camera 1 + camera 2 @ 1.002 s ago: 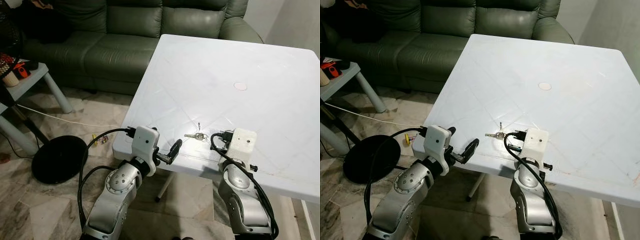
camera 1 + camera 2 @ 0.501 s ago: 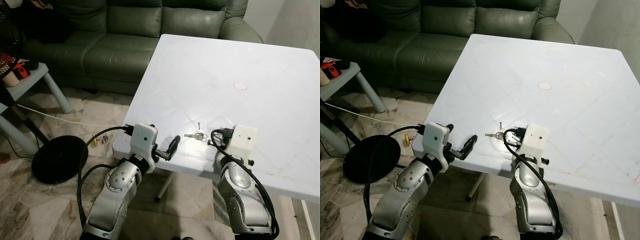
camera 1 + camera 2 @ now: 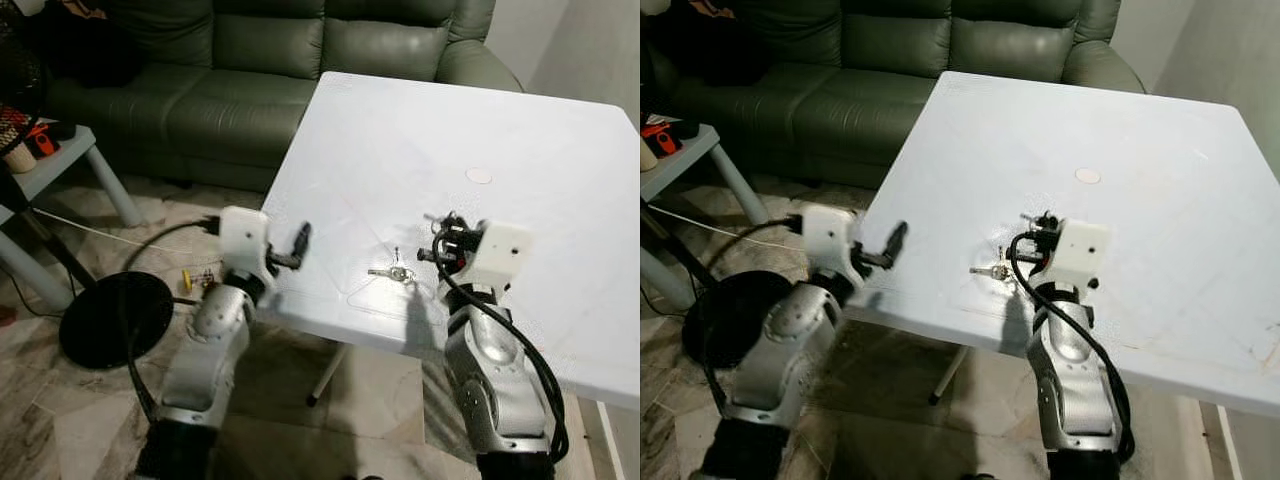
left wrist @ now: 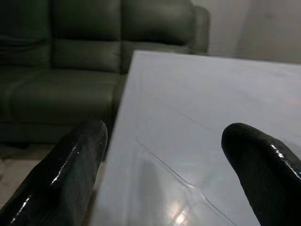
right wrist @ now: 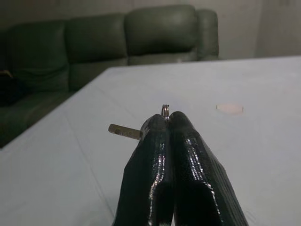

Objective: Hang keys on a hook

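- The right tool (image 5: 168,117), fingers pressed together, holds a bunch of keys (image 3: 393,271) above the white worktop (image 3: 520,130); another bunch lies on it.
- Left tool (image 4: 164,155) gapes at the worktop edge.

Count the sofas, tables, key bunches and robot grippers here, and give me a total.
Sofa: 1
Tables: 2, white table, side table
Keys: 2 bunches
Grippers: 2, left gripper, right gripper
Total: 7

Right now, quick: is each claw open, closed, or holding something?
Left gripper: open, empty, at the table edge.
Right gripper: shut, holding a bunch of keys at its tips, above the table.
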